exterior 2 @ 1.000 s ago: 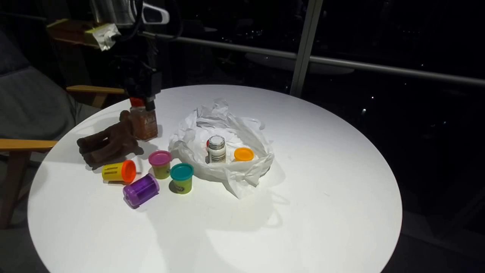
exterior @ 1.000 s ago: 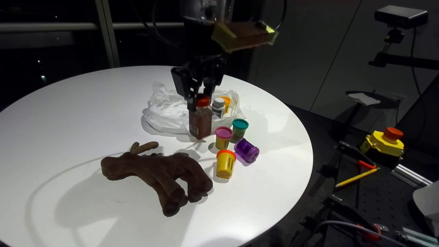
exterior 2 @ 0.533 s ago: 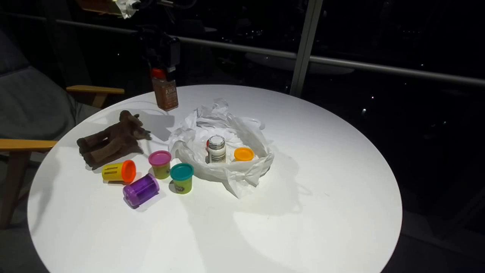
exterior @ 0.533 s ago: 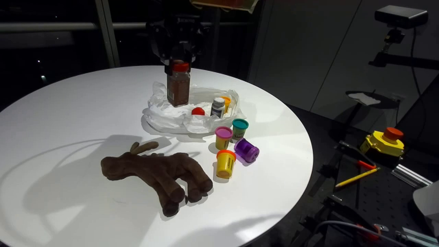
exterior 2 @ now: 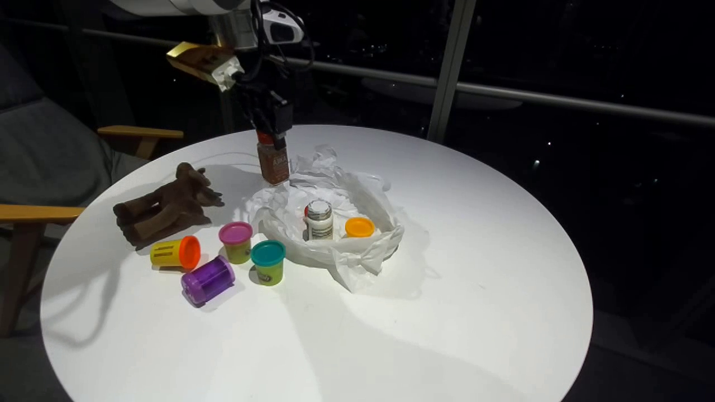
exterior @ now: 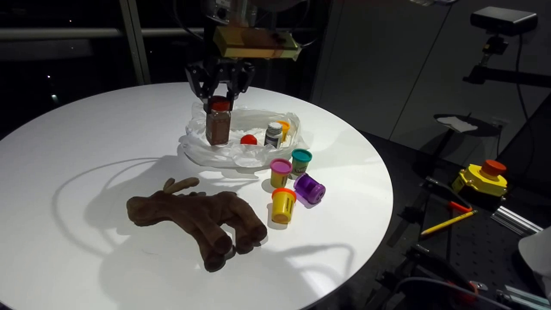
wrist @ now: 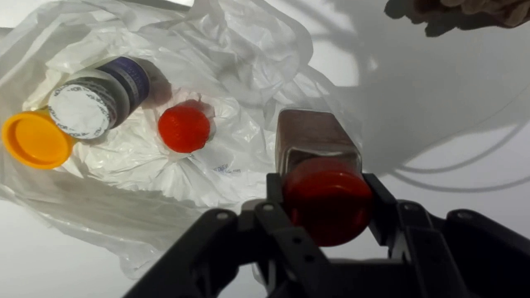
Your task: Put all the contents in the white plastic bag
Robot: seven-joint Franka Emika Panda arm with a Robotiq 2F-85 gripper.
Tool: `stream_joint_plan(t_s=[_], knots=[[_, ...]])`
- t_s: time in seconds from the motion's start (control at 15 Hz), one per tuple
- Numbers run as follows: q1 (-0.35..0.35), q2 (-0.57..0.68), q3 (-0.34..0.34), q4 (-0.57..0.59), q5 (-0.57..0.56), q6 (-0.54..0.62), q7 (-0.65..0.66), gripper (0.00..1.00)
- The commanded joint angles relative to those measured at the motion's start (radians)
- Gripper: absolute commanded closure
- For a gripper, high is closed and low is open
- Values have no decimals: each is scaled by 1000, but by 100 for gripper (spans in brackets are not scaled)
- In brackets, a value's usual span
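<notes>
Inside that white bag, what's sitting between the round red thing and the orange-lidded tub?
A small bottle stands between the red thing and the tub; the wrist view shows it.

Four lidded tubs (exterior 2: 268, 263), two bottles (exterior 2: 274, 166), one bag (exterior 2: 349, 258)

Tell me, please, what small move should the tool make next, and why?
Probably shift the red-capped bottle toward the middle of the white bag before lowering it: the tool holds it, but in the wrist view it appears over the bag's edge.
</notes>
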Motion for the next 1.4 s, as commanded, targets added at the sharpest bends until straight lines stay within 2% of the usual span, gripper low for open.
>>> stream_joint_plan(t_s=[0.0,0.2,0.53,1.0,1.27,1.33], knots=[[33,43,-45,50,-11,42,61,80],[58,67,-80,54,-31,57,93,80],[81,97,-92,49,-20,44,105,80],[24,83,-55,-20,31,11,24,80],[-39,34,9,-68,103,-48,-100,80],[-35,34,13,-71,113,-65,-113,80]])
